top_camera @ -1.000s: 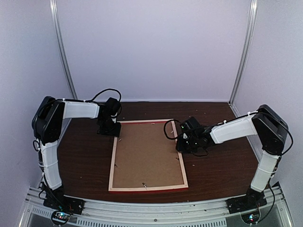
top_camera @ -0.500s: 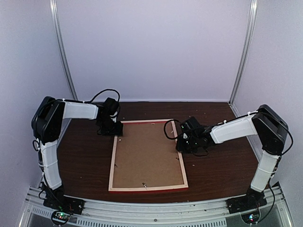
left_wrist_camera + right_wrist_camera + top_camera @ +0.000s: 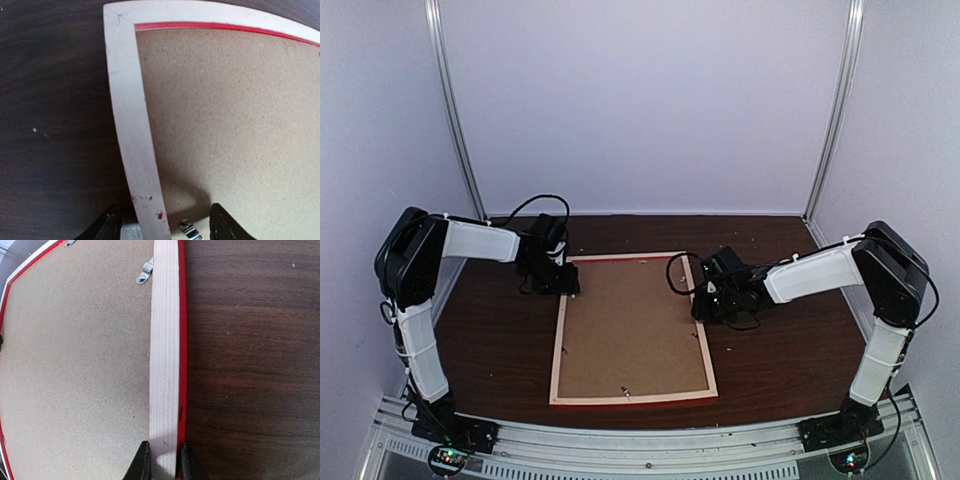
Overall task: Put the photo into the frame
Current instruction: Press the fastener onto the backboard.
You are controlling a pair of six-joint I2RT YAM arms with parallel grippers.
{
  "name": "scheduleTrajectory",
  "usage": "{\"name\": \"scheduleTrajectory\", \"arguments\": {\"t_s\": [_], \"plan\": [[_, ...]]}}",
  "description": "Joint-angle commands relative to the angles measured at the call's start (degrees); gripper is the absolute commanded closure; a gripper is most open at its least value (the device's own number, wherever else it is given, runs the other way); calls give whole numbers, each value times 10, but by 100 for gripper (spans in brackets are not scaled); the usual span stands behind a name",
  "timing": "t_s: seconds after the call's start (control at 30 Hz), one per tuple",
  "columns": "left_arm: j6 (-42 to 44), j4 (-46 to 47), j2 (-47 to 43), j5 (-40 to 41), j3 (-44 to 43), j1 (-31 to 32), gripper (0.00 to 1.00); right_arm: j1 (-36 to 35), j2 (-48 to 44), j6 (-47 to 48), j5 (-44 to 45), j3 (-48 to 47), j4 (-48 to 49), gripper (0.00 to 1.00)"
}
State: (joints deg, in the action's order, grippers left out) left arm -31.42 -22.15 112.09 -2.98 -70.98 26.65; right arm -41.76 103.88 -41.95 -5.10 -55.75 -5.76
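Right end effector (image 3: 161,460) pinches the frame (image 3: 164,340) by its right rail, nearly closed on it. Left end effector (image 3: 165,227) straddles the left rail near the far corner, jaws apart and gripping nothing. Frame lies face-down on the desk (image 3: 500,340), long axis near-to-far, with the backing board (image 3: 630,325) seated in it. Photo not visible — possibly beneath the board. No legible markings.

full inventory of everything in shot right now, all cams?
frame: 1, pale wood back up, red edges, flat mid-table
backing board: 1, brown, inside the frame
metal tabs: several, silver, on the board's edges
photo: none in view
table: 1, dark brown wood
walls: 3, pale white, left, back, right
arms: 2, white and black, bases at near edge
left gripper: 1, black, open, straddling the frame's left rail, far corner
right gripper: 1, black, shut on the frame's right rail
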Motion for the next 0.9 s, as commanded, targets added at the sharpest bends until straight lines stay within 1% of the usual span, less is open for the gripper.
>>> {"name": "scheduleTrajectory", "arguments": {"t_s": [0.0, 0.23, 0.37, 0.57, 0.77, 0.87], "plan": [[-10, -43, -6, -31, 40, 2, 40, -1, 21, -9, -38, 5, 6, 100], [-8, -43, -22, -38, 60, 3, 44, -1, 19, -9, -38, 3, 4, 100], [-7, -47, -23, -30, 64, 3, 47, -1, 19, -10, -37, 4, 5, 100], [-5, -45, -9, -21, 54, 2, 54, -1, 19, -12, -38, 10, 10, 100], [-5, -46, -2, -23, 50, 3, 60, -1, 16, -15, -37, 16, 12, 100], [-5, -46, -4, -24, 52, 2, 65, -1, 17, -15, -37, 19, 15, 100]]}}
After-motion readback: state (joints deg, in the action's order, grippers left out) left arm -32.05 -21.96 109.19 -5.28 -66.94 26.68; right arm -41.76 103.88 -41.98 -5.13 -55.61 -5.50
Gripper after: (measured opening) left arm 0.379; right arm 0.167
